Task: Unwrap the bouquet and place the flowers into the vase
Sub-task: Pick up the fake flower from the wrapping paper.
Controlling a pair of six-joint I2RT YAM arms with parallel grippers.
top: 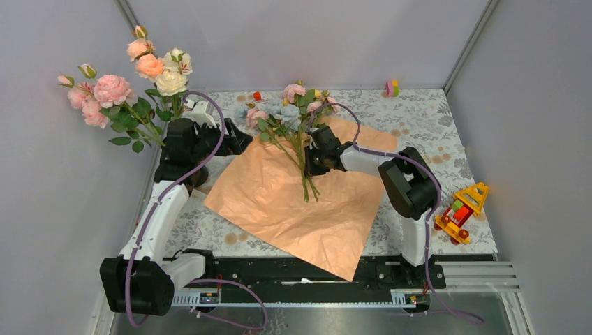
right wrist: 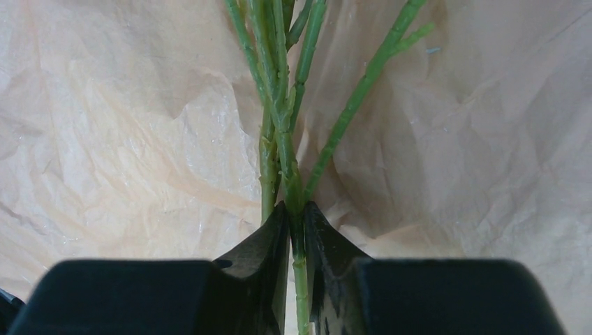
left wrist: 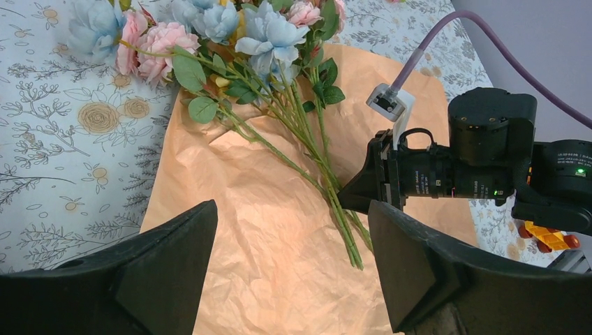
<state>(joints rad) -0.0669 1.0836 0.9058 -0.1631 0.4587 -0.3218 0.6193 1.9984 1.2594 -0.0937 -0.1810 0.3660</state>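
Observation:
The kraft paper (top: 279, 202) lies spread flat on the table, peach side up. On it lies a loose bunch of the flowers (top: 290, 115), heads pink and pale blue, stems pointing toward me. My right gripper (top: 311, 164) is shut on one green stem (right wrist: 297, 174) near its lower end, while other stems run beside the fingers. My left gripper (left wrist: 292, 206) hovers open and empty over the paper's (left wrist: 265, 265) left part, facing the right gripper (left wrist: 356, 195). Several pink, peach and cream flowers (top: 139, 77) stand upright at the far left; the vase is hidden behind my left wrist.
A yellow and red toy truck (top: 461, 209) sits at the table's right edge. Small coloured blocks (top: 391, 87) lie along the back edge. The floral tablecloth (top: 433, 132) shows around the paper, and grey walls close in on three sides.

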